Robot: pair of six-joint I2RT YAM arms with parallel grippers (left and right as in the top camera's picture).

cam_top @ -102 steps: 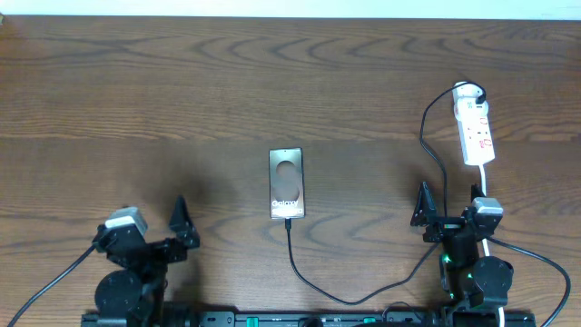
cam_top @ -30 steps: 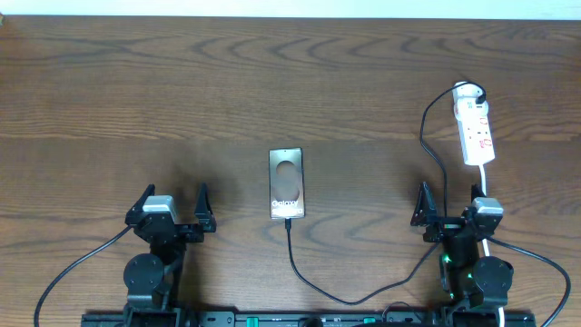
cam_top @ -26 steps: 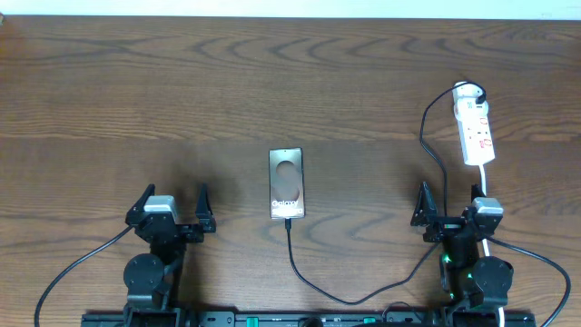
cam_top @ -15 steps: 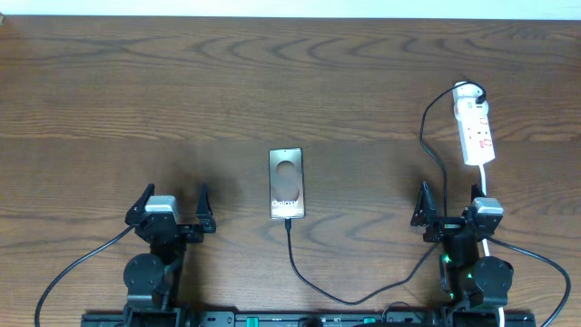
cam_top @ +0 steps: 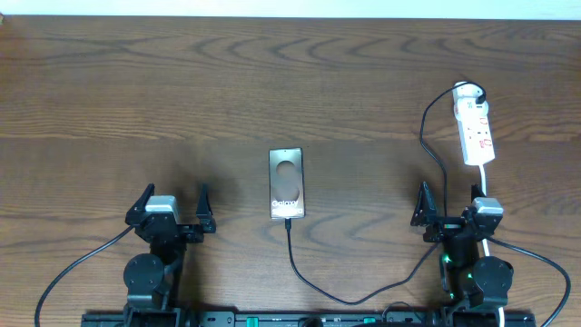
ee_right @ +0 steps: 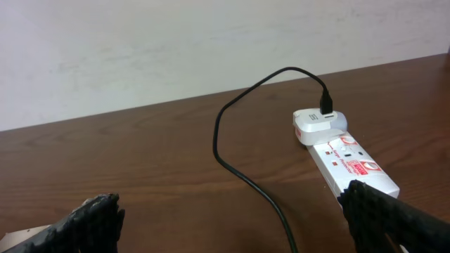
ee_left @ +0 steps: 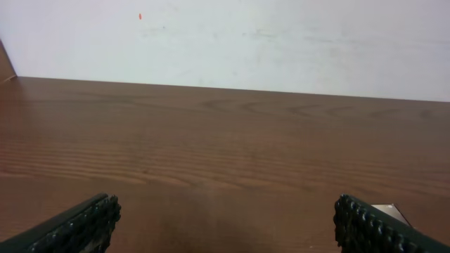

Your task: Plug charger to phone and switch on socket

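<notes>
Phone: is being shown lying flat at the middle of the tabletop, with the tip of the charger meeting its near edge. The charger's cable is being led in a loop past the right hand to the far end of the socket, which is lying at the right side. Left hand and right hand: both are being held spread wide near the front edge, well apart from the phone.

one phone, one charger, one socket
</notes>
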